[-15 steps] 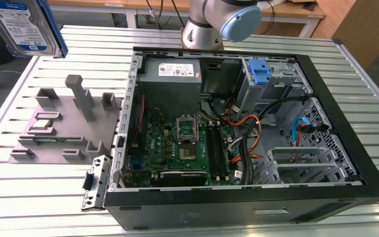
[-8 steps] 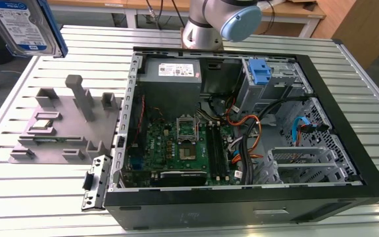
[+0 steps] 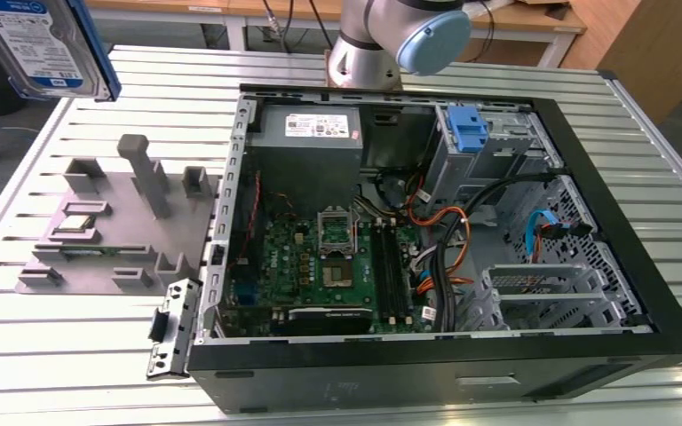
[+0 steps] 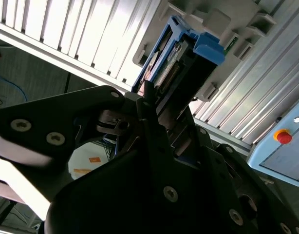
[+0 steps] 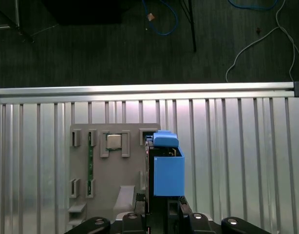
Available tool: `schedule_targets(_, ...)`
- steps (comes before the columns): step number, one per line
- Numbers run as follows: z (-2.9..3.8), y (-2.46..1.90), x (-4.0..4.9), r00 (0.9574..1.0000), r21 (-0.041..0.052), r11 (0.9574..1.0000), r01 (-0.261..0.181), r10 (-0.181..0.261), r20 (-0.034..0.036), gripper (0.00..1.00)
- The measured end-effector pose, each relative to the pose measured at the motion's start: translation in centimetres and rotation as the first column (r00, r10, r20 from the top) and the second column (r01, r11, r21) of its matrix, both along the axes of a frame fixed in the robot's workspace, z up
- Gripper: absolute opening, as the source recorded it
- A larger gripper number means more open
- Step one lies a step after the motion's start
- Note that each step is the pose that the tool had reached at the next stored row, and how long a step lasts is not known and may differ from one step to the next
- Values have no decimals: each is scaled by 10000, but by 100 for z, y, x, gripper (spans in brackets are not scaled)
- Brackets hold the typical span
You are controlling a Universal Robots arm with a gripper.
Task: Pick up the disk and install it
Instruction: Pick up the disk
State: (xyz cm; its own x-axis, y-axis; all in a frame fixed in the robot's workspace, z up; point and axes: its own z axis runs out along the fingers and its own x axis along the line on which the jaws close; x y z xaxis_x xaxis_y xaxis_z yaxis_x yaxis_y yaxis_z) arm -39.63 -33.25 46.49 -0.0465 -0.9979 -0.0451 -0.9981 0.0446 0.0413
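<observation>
One disk (image 3: 51,44) hangs high, jaws closed on it, I think. A loose hold could drop it; the case (image 3: 353,390) at four o'clock could bump it.

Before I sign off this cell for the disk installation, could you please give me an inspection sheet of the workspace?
Surface: slatted aluminium table carrying an open black computer case and a grey moulded fixture tray.
Job's things: flat silver disk with white-and-blue label and blue plastic rails, held in the air at the exterior view's left, outside the case.
Clutter: small square chip seated in the tray; blue plastic latch in the case's drive bay.
Grippers: black gripper shut on the disk.
Cables: orange, blue and black leads inside the case; blue cable on the floor.
Surroundings: pale control box with a red button.
</observation>
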Motion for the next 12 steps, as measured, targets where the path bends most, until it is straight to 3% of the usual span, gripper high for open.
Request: schedule_targets(12, 20, 0, 0, 10000, 13, 10000, 0, 0, 0, 35)
